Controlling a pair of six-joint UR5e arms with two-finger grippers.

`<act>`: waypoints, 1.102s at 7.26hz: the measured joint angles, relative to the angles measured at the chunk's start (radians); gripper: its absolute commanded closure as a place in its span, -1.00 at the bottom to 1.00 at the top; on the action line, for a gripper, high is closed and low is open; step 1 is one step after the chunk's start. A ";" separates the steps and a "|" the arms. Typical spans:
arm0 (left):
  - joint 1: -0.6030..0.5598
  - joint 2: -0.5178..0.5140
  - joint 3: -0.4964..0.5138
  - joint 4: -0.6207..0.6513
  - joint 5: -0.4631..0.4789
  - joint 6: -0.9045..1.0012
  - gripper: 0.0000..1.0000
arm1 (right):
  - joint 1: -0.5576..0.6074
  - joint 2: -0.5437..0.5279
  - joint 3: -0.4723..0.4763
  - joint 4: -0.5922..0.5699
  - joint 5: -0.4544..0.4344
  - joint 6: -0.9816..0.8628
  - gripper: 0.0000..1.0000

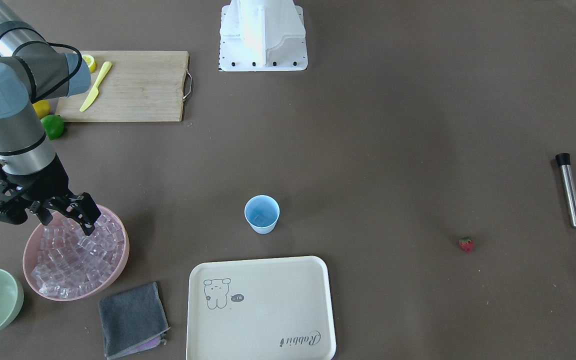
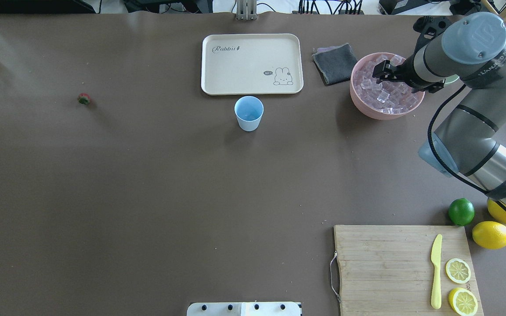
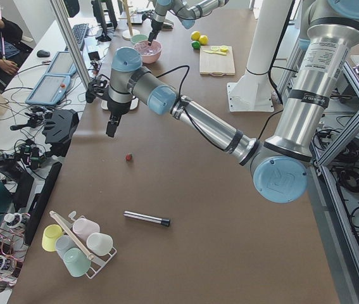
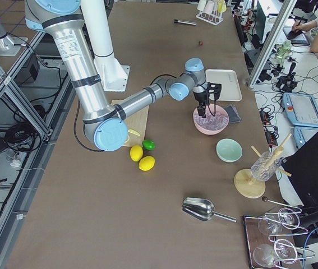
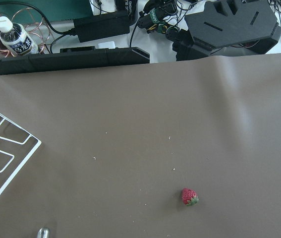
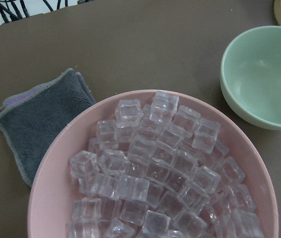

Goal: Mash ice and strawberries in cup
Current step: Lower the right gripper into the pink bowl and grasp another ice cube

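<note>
Overhead and front views look steeply down from opposite sides, sharing the cup (image 1: 262, 214).

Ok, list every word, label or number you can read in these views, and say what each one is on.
"Rabbit": script lettering in one corner of the cream tray.
"hi~": my best reading of the tiny speech bubble by the tray's rabbit drawing; too small to be sure.
"UR": logo on the grey-blue joint cap of the right arm.
Lettering on that arm's joint ring: blurred, unreadable.
Label on the bottle in the left wrist view: too small to read.
</note>
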 measured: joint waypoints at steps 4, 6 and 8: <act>0.000 -0.002 -0.002 -0.001 0.000 0.001 -0.96 | -0.040 0.035 -0.092 0.008 -0.029 0.027 -0.38; 0.000 -0.002 -0.002 -0.002 0.000 0.002 -0.96 | -0.048 0.035 -0.104 0.009 -0.031 0.022 -0.28; 0.000 0.000 -0.003 -0.002 0.000 0.001 -0.96 | -0.050 0.037 -0.110 0.009 -0.032 0.019 -0.13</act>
